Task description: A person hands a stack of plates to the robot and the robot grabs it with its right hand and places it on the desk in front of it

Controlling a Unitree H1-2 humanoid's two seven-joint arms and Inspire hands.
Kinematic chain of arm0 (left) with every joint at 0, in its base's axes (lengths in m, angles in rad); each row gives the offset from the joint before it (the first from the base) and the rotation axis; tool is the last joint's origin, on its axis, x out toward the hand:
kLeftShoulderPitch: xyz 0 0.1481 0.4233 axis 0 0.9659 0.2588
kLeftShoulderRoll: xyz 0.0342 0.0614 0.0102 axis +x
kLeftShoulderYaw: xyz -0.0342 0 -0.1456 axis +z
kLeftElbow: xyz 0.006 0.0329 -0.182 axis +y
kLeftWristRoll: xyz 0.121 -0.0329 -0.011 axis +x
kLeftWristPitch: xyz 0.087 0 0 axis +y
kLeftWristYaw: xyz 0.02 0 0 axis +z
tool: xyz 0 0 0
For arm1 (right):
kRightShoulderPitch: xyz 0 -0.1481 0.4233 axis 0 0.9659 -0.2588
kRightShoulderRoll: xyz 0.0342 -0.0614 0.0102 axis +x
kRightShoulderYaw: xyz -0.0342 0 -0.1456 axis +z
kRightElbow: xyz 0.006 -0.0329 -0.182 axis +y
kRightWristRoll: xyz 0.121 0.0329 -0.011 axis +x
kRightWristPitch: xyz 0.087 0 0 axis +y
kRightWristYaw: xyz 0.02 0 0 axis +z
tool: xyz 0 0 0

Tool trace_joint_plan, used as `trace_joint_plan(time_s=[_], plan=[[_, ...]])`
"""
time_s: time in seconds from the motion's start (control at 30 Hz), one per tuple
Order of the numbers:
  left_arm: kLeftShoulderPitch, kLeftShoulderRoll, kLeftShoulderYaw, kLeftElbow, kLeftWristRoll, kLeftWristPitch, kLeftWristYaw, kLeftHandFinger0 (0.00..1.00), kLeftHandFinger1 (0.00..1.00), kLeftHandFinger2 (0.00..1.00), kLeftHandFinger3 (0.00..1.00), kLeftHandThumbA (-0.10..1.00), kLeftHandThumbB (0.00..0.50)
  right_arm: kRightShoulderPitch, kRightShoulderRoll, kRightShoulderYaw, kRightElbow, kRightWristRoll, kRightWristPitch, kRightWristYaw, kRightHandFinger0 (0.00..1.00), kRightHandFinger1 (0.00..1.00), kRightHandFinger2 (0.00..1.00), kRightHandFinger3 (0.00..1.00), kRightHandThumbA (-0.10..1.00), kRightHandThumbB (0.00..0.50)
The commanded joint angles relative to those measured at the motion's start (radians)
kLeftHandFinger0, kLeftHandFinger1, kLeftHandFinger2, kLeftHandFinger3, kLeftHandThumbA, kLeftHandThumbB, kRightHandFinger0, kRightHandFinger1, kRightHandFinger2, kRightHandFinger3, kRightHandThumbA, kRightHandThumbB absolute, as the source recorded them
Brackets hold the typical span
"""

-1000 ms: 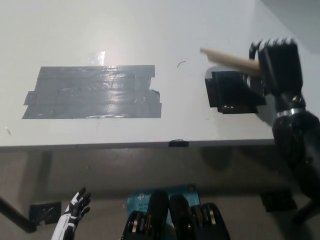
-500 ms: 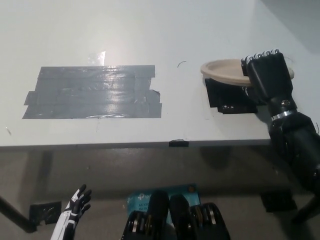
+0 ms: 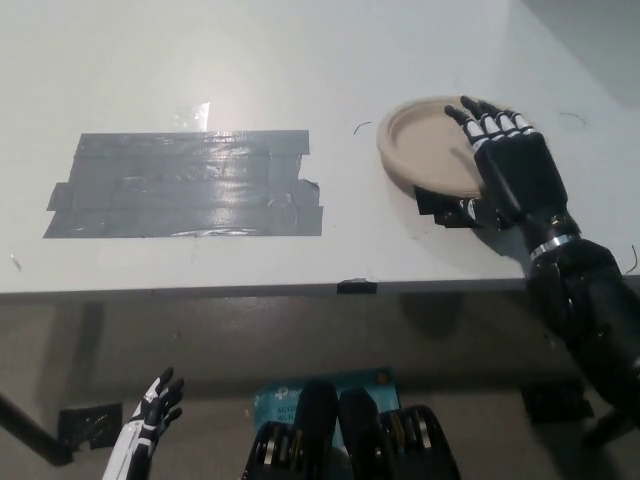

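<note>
— Since half a second ago the stack of plates (image 3: 420, 150) has swung from tilted and raised to nearly flat, and the right hand (image 3: 510, 175) has turned palm-down over it.

— So is the task nearly finished?

— By the look of it, yes. The handover and the grab are done, and the stack is down at the surface in front of the robot, its near edge overlapping the black tape patch (image 3: 450, 212). What seems left is for the hand to lift clear and draw back.

— And the fingers (image 3: 492, 125)?

— They lie stretched out and slightly spread across the right part of the top plate, touching it rather than curling round its rim. That reads as a released hold, though the thumb shows at the near edge, below the rim, so a light pinch at the rim cannot be ruled out.

— What about the other hand?

— The white left hand (image 3: 150, 420) hangs low at the lower left, well below the surface, fingers apart and holding nothing.
</note>
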Motion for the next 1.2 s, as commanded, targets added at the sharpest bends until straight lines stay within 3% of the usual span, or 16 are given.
trace_joint_plan(time_s=[0.0,0.13,0.2,0.37,0.43,0.5,0.7,0.8,0.87,0.93,0.97,1.03,1.17], plan=[[-0.022,0.022,0.003,-0.033,0.002,-0.008,-0.007,1.0,1.0,1.0,1.0,1.0,0.219,-0.162,-0.268,-0.051,-0.736,0.861,0.368,0.942,1.0,1.0,1.0,1.0,0.85,0.5],[-0.021,0.023,0.004,-0.039,0.003,-0.007,-0.006,1.0,1.0,1.0,1.0,1.0,0.219,-0.192,-0.337,-0.058,-0.867,0.993,0.494,1.013,1.0,1.0,1.0,1.0,0.75,0.5],[-0.021,0.024,0.005,-0.038,0.003,-0.007,-0.007,1.0,1.0,1.0,1.0,1.0,0.221,-0.199,-0.364,-0.064,-0.895,1.072,0.509,1.031,1.0,1.0,1.0,1.0,0.68,0.5],[-0.016,0.025,0.005,-0.046,0.003,-0.003,-0.007,1.0,1.0,1.0,1.0,1.0,0.215,-0.18,-0.421,-0.137,-0.958,1.298,0.509,1.046,1.0,1.0,1.0,1.0,0.66,0.5],[-0.023,0.024,0.004,-0.039,0.002,-0.002,-0.008,1.0,1.0,1.0,1.0,1.0,0.224,-0.171,-0.438,-0.196,-0.994,1.371,0.488,1.029,1.0,1.0,1.0,1.0,0.81,0.5],[-0.033,0.022,0.004,-0.037,0.003,0.005,-0.007,1.0,1.0,1.0,1.0,1.0,0.228,-0.177,-0.46,-0.223,-1.017,1.401,0.475,1.015,1.0,1.0,1.0,1.0,0.87,0.5],[-0.017,0.022,0.0,-0.053,0.004,0.015,-0.011,1.0,1.0,1.0,1.0,1.0,0.238,-0.176,-0.509,-0.275,-1.089,1.522,0.489,0.971,1.0,1.0,1.0,1.0,0.88,0.5],[-0.018,0.023,0.0,-0.058,0.006,0.021,-0.01,1.0,1.0,1.0,1.0,1.0,0.24,-0.145,-0.489,-0.313,-1.066,1.652,0.42,0.982,1.0,1.0,1.0,1.0,0.87,0.5],[-0.032,0.022,0.001,-0.05,0.003,0.016,-0.01,1.0,1.0,1.0,1.0,1.0,0.239,-0.132,-0.463,-0.336,-1.044,1.718,0.372,1.0,1.0,1.0,1.0,1.0,0.94,0.5],[-0.036,0.022,0.002,-0.048,0.0,0.017,-0.011,1.0,1.0,1.0,1.0,1.0,0.239,-0.131,-0.452,-0.346,-1.036,1.74,0.338,1.011,1.0,1.0,1.0,1.0,0.93,0.5],[-0.041,0.021,0.002,-0.047,-0.002,0.022,-0.011,1.0,1.0,1.0,1.0,1.0,0.237,-0.131,-0.436,-0.362,-1.035,1.77,0.32,0.997,1.0,1.0,1.0,1.0,0.9,0.5],[-0.045,0.021,0.003,-0.048,0.001,0.024,-0.009,1.0,1.0,1.0,1.0,1.0,0.23,-0.123,-0.425,-0.389,-1.054,1.815,0.312,0.943,1.0,1.0,1.0,1.0,0.97,0.5],[-0.063,0.024,0.002,-0.05,0.0,0.025,-0.013,1.0,1.0,1.0,1.0,1.0,0.222,-0.072,-0.471,-0.449,-1.137,1.787,0.252,0.785,1.0,1.0,1.0,1.0,1.0,0.5]])
